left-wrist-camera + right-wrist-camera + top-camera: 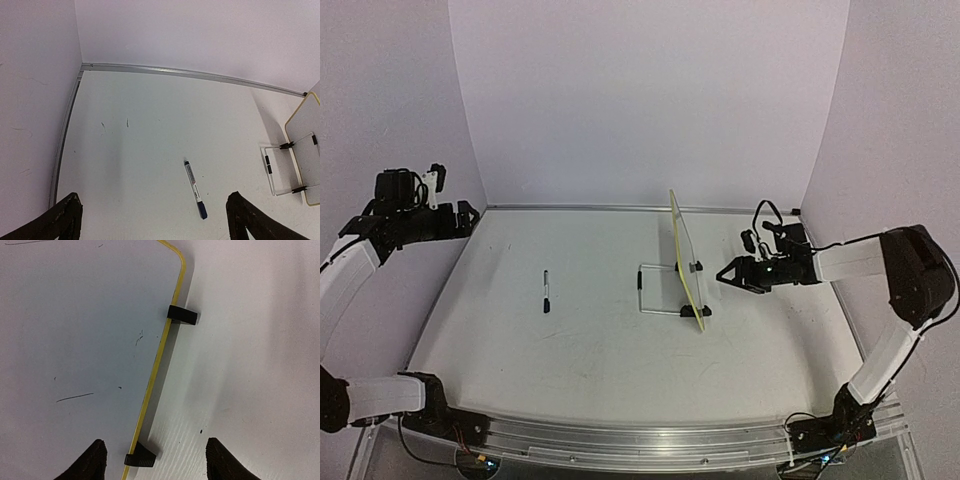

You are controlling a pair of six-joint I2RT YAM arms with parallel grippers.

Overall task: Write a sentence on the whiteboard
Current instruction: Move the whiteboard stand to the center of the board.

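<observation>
Right gripper (159,462) jaws are held apart beside the standing whiteboard's (75,340) yellow edge; left gripper (152,220) jaws are spread wide, well apart from a marker (194,189).

Small whiteboard (686,258), thin yellow frame, rounded corners, standing on edge on two black clip feet (182,315), faint pen marks

White surface (600,350), scuffed with faint dark marks, enclosed by plain pale walls (650,90) at the back and both sides. Aluminium rail (620,437) along the near edge; thin metal strip (190,75) at the back wall's foot. Lighting even, shadows soft.
</observation>
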